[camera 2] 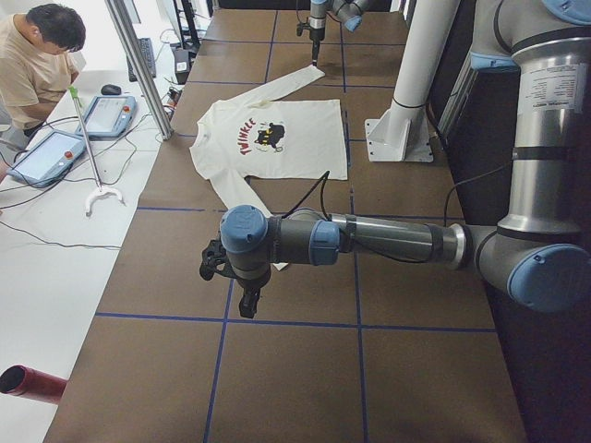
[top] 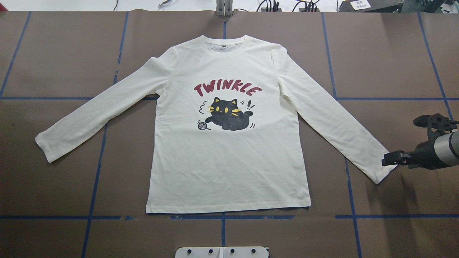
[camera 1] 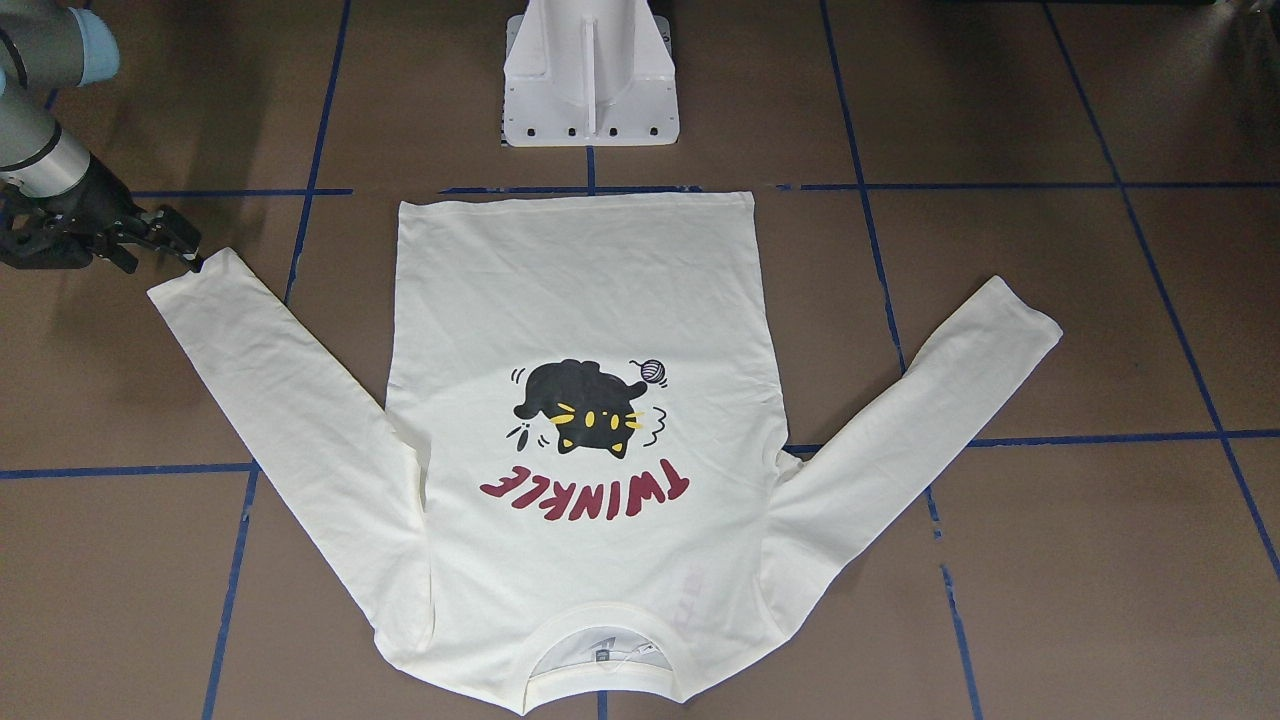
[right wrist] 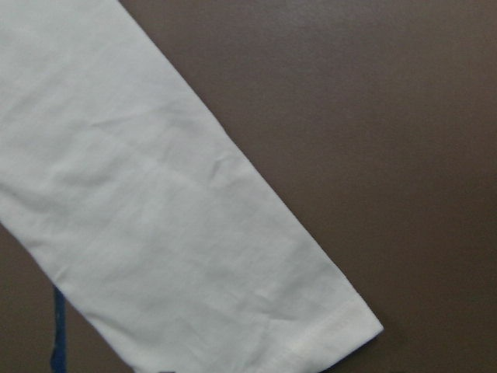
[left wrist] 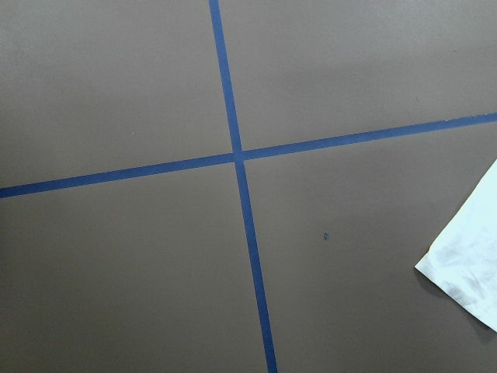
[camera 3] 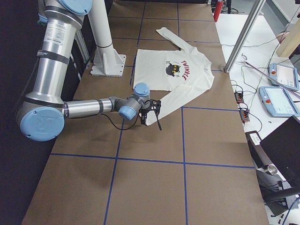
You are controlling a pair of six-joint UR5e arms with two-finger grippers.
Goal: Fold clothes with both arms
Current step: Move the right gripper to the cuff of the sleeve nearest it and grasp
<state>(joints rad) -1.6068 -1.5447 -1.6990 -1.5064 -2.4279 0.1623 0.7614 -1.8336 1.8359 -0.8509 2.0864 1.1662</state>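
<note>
T-shirt (top: 229, 168) is lying spread flat on the table (top: 53, 53) with the cat print (top: 227, 114) facing up. Nothing is folded yet, so I am judging that I am only at the start, and the step in hand is getting to the sleeve ends.

Nearest me, the hem (top: 226, 210) is running just in front of the white pedestal base (camera 1: 590, 90). A little farther out, my right gripper (top: 384, 160) is hovering just beside the outer corner of the right cuff (top: 376, 172). I cannot tell whether it is touching the cloth, but its jaws are standing wide apart. My left gripper (camera 2: 245, 295) is hanging high over bare table, out past the left cuff (top: 45, 147) and apart from it. How far its jaws are standing apart I cannot tell. Farthest off, the collar (top: 225, 44) is lying toward the operators' edge.

The next move, as I am judging it, is calling for closing on the right cuff and bringing the left gripper in to its cuff, so that both sleeves can be carried across the chest.

The overhead and front views are missing my left gripper entirely; only the left side view is catching it. My left wrist camera is showing a tape cross (left wrist: 237, 154) and one white cloth corner at its edge. My right wrist camera is filling with the sleeve end. Neither is showing my fingers.
</note>
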